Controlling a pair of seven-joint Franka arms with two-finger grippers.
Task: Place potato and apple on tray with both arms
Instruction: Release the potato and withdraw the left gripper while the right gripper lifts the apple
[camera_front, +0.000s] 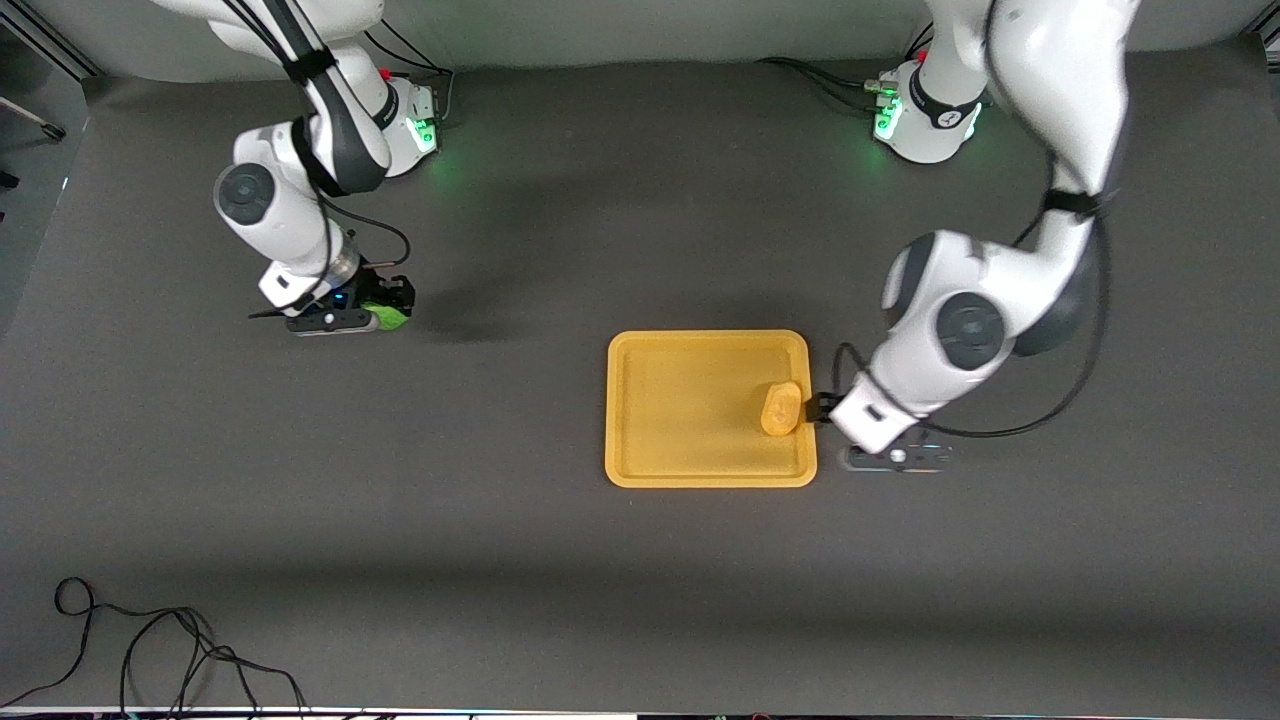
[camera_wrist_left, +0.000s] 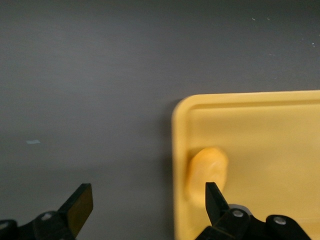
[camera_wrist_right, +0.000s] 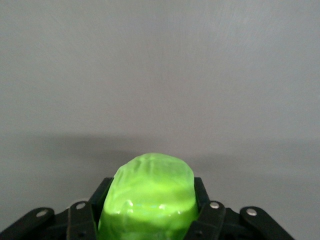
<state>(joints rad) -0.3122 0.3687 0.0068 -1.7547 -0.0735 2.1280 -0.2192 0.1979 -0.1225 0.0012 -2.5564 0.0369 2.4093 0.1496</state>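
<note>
The potato (camera_front: 780, 408) lies on the yellow-orange tray (camera_front: 680, 440), close to the rim at the left arm's end. My left gripper (camera_front: 822, 408) is open and empty, well above that rim, beside the potato. In the left wrist view my left gripper (camera_wrist_left: 147, 207) straddles the tray (camera_wrist_left: 270, 145) edge, with one finger by the potato (camera_wrist_left: 207, 170) and the other over the bare table. My right gripper (camera_front: 392, 310) is shut on the green apple (camera_front: 391, 319), low over the table at the right arm's end. The right wrist view shows the apple (camera_wrist_right: 150, 192) clamped in my right gripper (camera_wrist_right: 151, 200).
The dark table mat stretches between the apple and the tray. A black cable (camera_front: 150, 650) lies coiled at the table's near edge toward the right arm's end. The arm bases (camera_front: 415, 125) (camera_front: 925, 115) stand along the table's edge farthest from the camera.
</note>
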